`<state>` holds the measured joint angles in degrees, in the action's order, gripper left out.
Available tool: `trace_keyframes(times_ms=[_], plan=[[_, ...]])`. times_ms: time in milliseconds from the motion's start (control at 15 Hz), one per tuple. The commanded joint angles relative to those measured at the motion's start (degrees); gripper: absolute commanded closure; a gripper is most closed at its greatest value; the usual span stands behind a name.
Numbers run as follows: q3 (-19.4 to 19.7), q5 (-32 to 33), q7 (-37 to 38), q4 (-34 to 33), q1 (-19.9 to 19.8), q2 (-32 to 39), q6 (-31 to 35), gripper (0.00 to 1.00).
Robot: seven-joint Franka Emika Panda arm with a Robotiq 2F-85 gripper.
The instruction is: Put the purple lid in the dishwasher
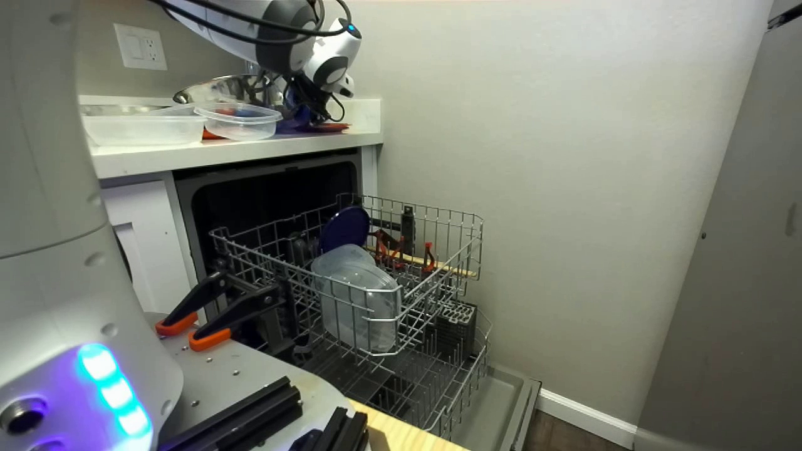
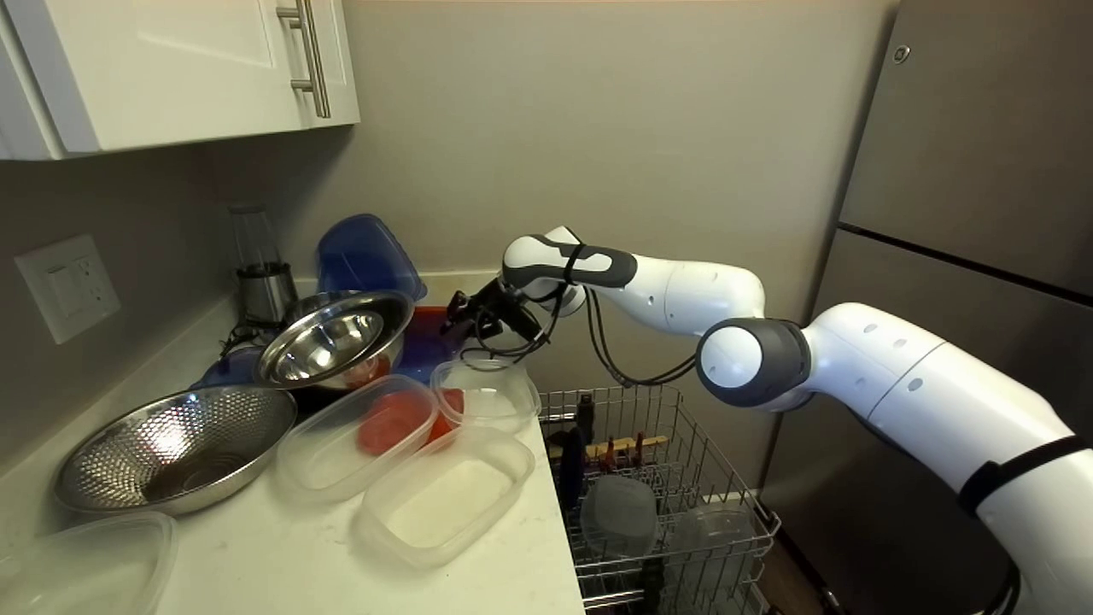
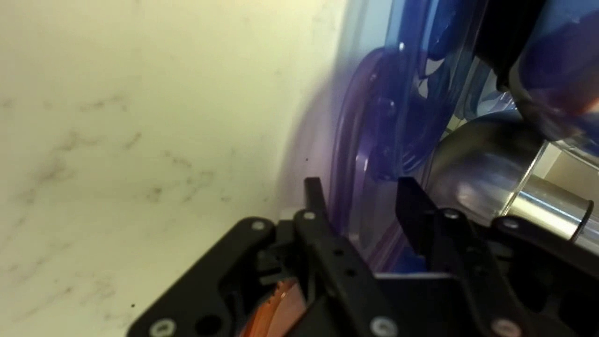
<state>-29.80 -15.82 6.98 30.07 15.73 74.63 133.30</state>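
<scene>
In the wrist view, the claw partly hides the purple lid and an orange piece.

- I can read no text, label, brand or number on my feeds.
- In an exterior view I do see a small round badge at right, on the grey refrigerator, near the left edge of its upper door; the mark inside it is too small for me to make out.
- In an exterior view the arm base, near and left, shows a strip of blue-white lights; I find nothing legible around them.
- In the wrist view the specks and streaks on the countertop look like veining to me rather than lettering.
</scene>
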Motion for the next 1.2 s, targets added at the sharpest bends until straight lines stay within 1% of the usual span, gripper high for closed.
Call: trace_keyframes(times_ms=[0,67,200,267,333,400,467,533,867,933,1067,1133], plan=[[-1.60,-1.16,-0.22,-1.47,-0.43,0.68,-0.36,0.85],[1.72,-3.45,0.07,-7.51,1.94,2.85,-2.55,0.92],[2.47,-4.37,0.18,-9.98,2.19,3.07,-1.89,0.96],[2.71,-4.94,0.04,-11.63,2.36,3.22,-1.23,0.96],[0.47,-3.90,-0.68,-7.82,0.78,1.04,1.80,0.97],[0.27,-4.08,-1.09,-8.98,0.79,1.18,2.30,0.94],[1.91,-5.94,-1.14,-11.74,1.60,1.89,2.11,0.94],[1.59,-6.43,-1.76,-9.58,0.83,0.55,3.80,0.93],[2.21,-6.83,-2.16,-10.34,0.88,-0.04,7.51,0.93],[3.44,-5.77,-1.70,-10.34,1.02,-0.58,8.11,0.94],[8.02,-2.45,0.51,-10.29,1.47,-2.31,8.46,0.93],[11.07,-0.40,2.27,-9.95,1.77,-3.71,8.53,0.93]])
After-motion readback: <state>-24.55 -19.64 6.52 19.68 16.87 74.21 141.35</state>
